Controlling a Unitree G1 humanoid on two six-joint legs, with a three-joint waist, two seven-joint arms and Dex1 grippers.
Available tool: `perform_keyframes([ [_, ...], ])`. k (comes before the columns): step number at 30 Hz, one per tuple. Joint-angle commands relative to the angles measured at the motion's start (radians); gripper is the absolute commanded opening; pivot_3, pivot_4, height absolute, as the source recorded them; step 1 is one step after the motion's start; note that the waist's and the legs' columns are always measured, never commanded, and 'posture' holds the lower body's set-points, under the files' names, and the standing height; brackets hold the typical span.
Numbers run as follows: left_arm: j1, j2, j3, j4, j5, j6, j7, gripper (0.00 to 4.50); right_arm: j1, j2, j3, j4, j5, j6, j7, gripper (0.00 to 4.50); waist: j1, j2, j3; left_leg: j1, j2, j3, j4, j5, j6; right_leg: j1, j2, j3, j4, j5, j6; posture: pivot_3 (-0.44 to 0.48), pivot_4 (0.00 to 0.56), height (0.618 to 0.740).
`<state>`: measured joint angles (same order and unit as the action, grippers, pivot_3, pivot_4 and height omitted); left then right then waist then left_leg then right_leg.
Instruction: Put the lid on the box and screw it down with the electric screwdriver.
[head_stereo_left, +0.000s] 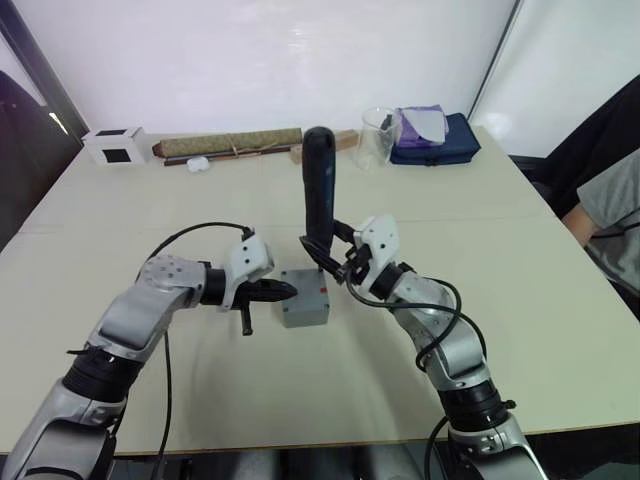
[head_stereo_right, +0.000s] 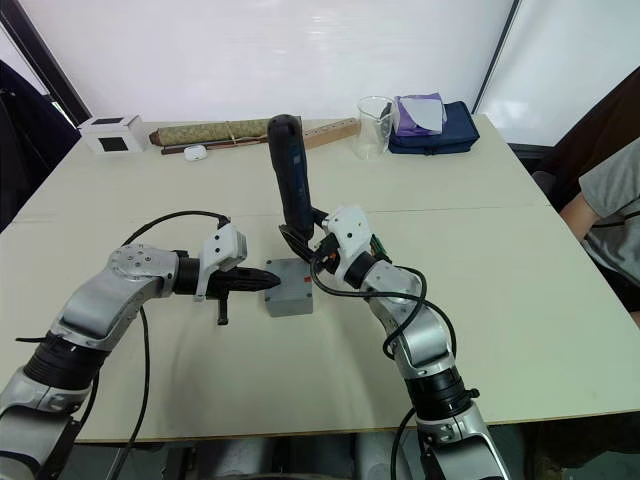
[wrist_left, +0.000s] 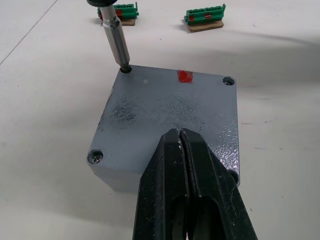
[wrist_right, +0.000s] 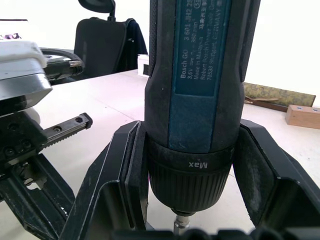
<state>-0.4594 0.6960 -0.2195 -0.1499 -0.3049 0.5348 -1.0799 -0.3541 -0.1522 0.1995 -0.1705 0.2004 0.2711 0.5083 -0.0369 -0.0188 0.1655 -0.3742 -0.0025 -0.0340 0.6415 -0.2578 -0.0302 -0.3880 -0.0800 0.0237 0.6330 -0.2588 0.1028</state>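
The lid (wrist_left: 170, 112) is sitting flush on the box (head_stereo_left: 305, 310) mid-table (head_stereo_left: 520, 230); the electric screwdriver (head_stereo_left: 318, 185) is standing upright — its bit pressing into a far corner hole; the right gripper (head_stereo_left: 338, 262) is clamping it; the left gripper (wrist_left: 186, 165) — fingers closed together — is pressing the lid.

One box (head_stereo_left: 304, 297), two green connectors (wrist_left: 204, 20).

Screwdriver (wrist_right: 200, 100) top — in full view

My table (head_stereo_left: 560, 300) is pale beige. On it sit the box (head_stereo_left: 305, 298), a white cube (head_stereo_left: 115, 145), a glass beaker (head_stereo_left: 377, 137) and a blue pouch (head_stereo_left: 440, 140).
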Motion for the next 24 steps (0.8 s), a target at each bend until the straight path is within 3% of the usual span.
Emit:
perform_keyframes([
  [1,0.011,0.012,-0.014,0.008,0.021,0.004,-0.005,0.00,0.055,-0.020,0.021,0.114,-0.022,0.074,0.000,2.14,0.000,0.000,0.000,0.000,0.000,0.000,0.000,0.000,0.000,0.000,0.000,0.000,0.000,0.000,0.000,0.000,0.150,0.740],
  [19,0.004,-0.001,-0.014,-0.003,0.016,0.020,0.005,0.00,0.044,-0.057,0.038,0.092,-0.043,0.046,0.031,2.14,0.002,0.000,-0.003,0.001,0.001,0.000,-0.007,0.000,0.000,-0.001,-0.001,0.000,-0.004,0.000,0.000,0.000,0.150,0.740],
  [24,-0.007,-0.012,-0.015,0.030,0.022,0.004,0.003,0.00,0.002,-0.078,0.017,0.017,-0.014,0.045,0.052,2.14,0.005,0.000,-0.003,0.001,0.001,0.000,-0.007,0.000,0.000,-0.001,-0.001,0.000,-0.004,0.000,0.000,0.000,0.150,0.740],
])
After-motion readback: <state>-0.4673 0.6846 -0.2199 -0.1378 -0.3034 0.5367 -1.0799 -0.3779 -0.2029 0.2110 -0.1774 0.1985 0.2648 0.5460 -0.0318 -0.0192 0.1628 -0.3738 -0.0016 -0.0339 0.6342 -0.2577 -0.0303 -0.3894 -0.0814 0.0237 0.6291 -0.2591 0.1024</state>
